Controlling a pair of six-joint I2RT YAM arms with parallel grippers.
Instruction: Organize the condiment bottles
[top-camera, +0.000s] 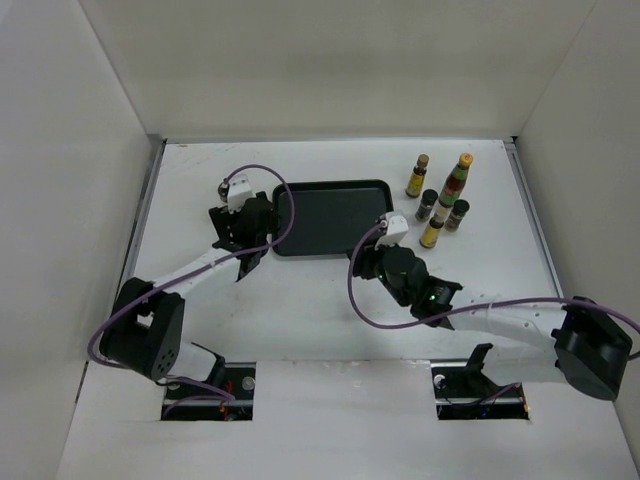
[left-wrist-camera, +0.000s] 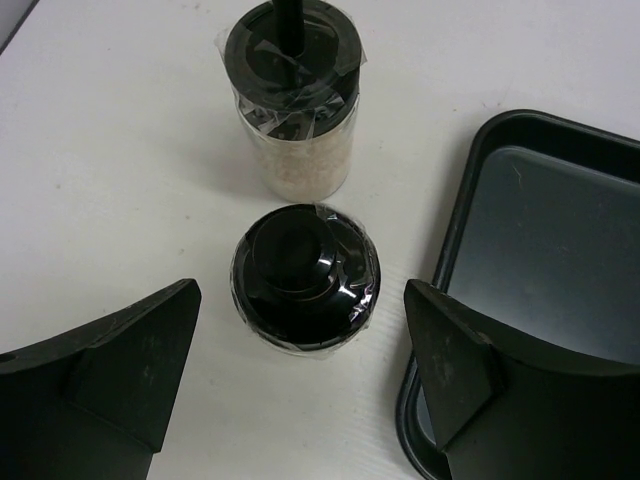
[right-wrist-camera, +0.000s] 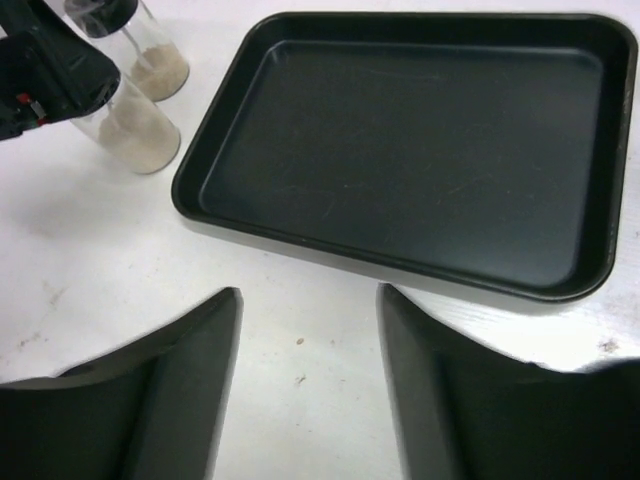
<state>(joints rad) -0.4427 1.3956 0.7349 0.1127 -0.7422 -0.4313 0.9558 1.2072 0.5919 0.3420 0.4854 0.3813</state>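
Two white bottles with black caps stand left of the black tray (top-camera: 335, 215). In the left wrist view the nearer one (left-wrist-camera: 305, 275) is seen from above and the farther one (left-wrist-camera: 298, 110) stands beyond it. My left gripper (top-camera: 243, 228) is open, its fingertips either side of the nearer bottle and not touching it. Both bottles also show in the right wrist view (right-wrist-camera: 135, 130), (right-wrist-camera: 155, 60). Two slim yellow-labelled bottles (top-camera: 417, 177), (top-camera: 433, 232), two short dark ones (top-camera: 427, 205), (top-camera: 459, 214) and the red-green bottle (top-camera: 458, 178) stand right of the tray. My right gripper (top-camera: 372, 262) is open and empty.
The tray (right-wrist-camera: 400, 150) holds nothing; its near rim lies just ahead of my right fingers (right-wrist-camera: 200, 380). Its left rim (left-wrist-camera: 455, 240) sits close beside my left gripper's right finger (left-wrist-camera: 450, 360). White walls enclose the table on three sides.
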